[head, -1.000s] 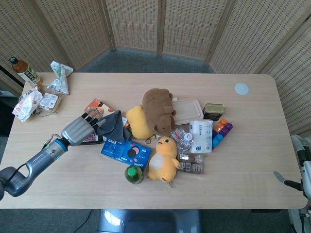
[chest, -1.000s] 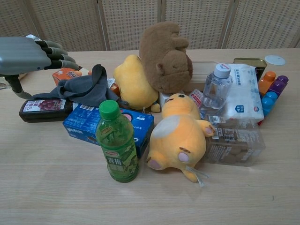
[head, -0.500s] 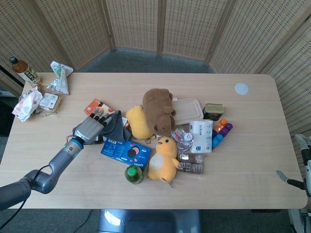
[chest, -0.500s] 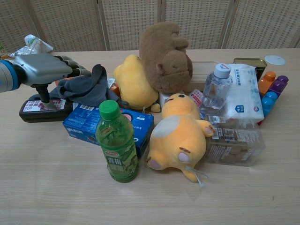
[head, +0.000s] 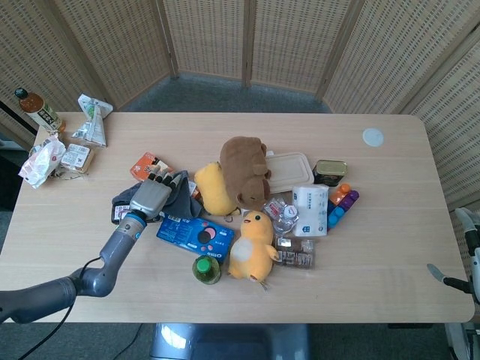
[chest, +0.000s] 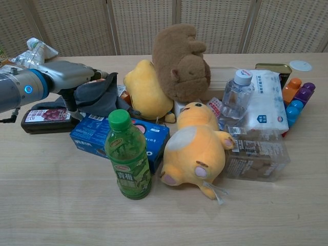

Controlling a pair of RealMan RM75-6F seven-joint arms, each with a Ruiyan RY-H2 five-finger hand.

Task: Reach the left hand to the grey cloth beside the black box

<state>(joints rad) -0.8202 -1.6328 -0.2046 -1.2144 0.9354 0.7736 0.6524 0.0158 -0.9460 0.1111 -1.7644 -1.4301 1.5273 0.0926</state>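
black box [chest: 48, 120] toward table's [head: 225, 300] left edge, grey cloth [chest: 97, 95] touching its right end | left hand [head: 152, 198] over the cloth, fingers [head: 166, 180] spread flat on the fabric, gripping nothing | blue box [head: 195, 235] just beside, nearer front edge | yellow plush [head: 214, 187] right of cloth | right hand [head: 463, 285] past right edge, finger state cannot tell

bare table [head: 90, 225] left of blue box [head: 194, 234], yellow plush [head: 214, 189] crowding cloth's right

L hand [head: 152, 198] palm down, fingers spread fwd | L arm low, extended | R hand barely visible
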